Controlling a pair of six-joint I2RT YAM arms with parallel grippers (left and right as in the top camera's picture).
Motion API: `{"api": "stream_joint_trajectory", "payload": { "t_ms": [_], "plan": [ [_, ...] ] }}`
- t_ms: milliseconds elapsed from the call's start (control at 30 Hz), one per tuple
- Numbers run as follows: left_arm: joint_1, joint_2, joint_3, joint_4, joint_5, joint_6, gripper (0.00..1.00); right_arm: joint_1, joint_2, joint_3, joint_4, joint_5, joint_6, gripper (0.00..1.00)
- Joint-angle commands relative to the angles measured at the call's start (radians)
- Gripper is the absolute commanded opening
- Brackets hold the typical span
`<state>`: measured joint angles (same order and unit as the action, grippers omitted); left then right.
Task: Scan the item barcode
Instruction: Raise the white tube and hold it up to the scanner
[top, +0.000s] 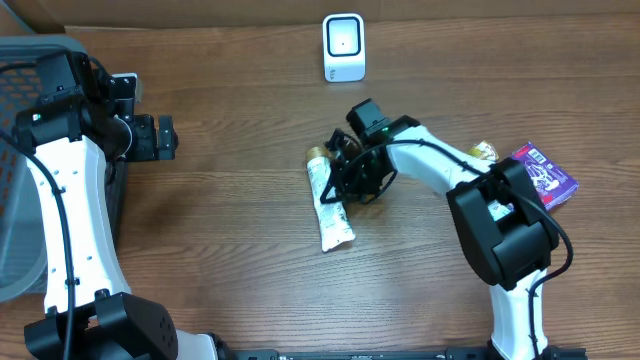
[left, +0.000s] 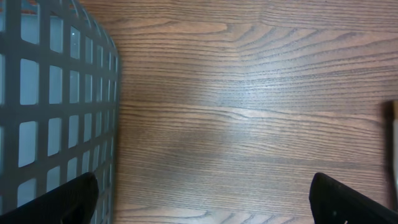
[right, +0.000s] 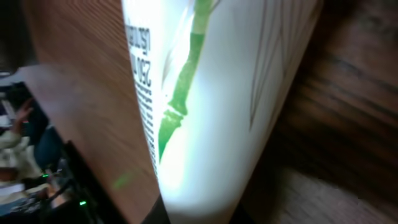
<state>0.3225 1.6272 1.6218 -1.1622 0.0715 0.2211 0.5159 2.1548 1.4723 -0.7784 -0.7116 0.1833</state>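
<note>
The item is a white tube (top: 333, 212) with a gold cap and a green bamboo print. In the overhead view it lies mid-table, cap toward the far side. My right gripper (top: 352, 183) reaches in from the right and is shut on the tube's upper half. The tube (right: 211, 93) fills the right wrist view, with my right gripper (right: 199, 214) at its bottom edge, a dark finger on either side of it. No barcode shows. The white scanner (top: 343, 47) stands at the far edge. My left gripper (top: 165, 137) is open at the left, over bare wood (left: 208, 205).
A grey mesh basket (top: 20, 150) sits at the left edge, close beside the left arm (left: 50, 93). A purple box (top: 545, 175) and a small gold-capped item (top: 483, 152) lie at the right, behind the right arm.
</note>
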Motion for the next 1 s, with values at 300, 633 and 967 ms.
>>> {"api": "stream_joint_trajectory", "payload": {
  "t_ms": [300, 633, 967],
  "plan": [
    [0.004, -0.011, -0.005, 0.0, 0.003, 0.026, 1.0, -0.146, -0.333, 0.055, 0.038, -0.367, -0.034, 0.04],
    [0.004, -0.011, -0.005, 0.0, 0.003, 0.026, 1.0, -0.167, -0.559, 0.055, 0.06, -0.344, -0.034, 0.04],
    [0.004, -0.011, -0.005, 0.0, 0.003, 0.026, 1.0, -0.163, -0.565, 0.072, 0.01, 0.043, 0.067, 0.04]
  ]
}}
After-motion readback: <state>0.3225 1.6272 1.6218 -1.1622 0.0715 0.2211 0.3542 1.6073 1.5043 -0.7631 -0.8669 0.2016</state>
